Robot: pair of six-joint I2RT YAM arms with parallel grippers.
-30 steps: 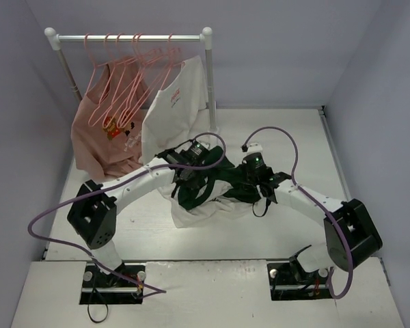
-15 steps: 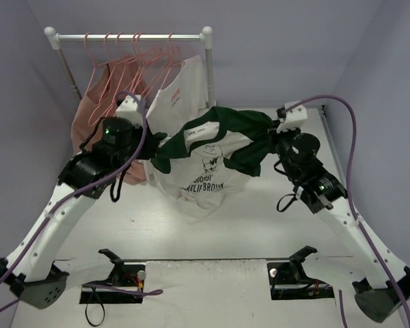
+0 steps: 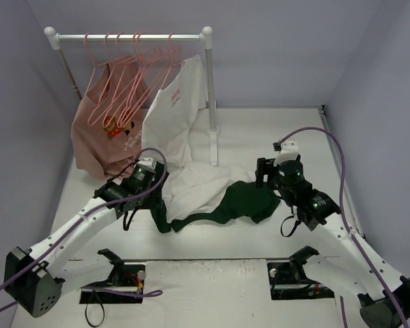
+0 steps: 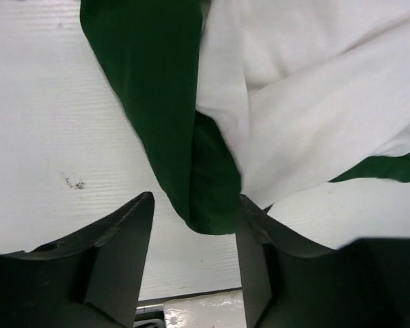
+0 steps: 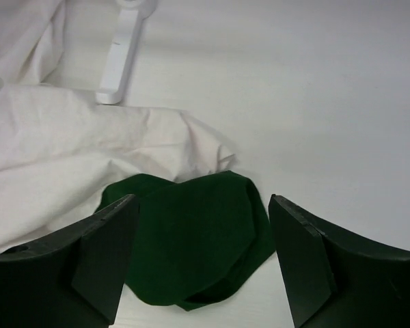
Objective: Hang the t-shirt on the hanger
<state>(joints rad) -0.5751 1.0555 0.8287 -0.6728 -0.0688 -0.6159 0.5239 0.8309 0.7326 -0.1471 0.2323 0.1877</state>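
Both grippers are open right now, holding nothing. On the left side, the left gripper sits low with its jaws either side of a folded green sleeve, not pinched on it. Over on the right, the right gripper hangs above the other green sleeve, fabric clear of the fingers. So the t-shirt is a rumpled heap on the bench, between the two arms and near the foot of the rack, white body bunched up, print not showing. Meanwhile the hanger is up on the rail with the other pink ones, well apart from the heap. My guess on handling: thin floppy cotton, light, holds no shape, so it'll sag wherever it isn't held. A sleeve tip is an easy pinch but just drags the rest along. I'd go for the shoulders near the collar, one each side, so the neck spreads for the hanger. I can't spot the collar in those folds, so finding it looks like the tricky bit.
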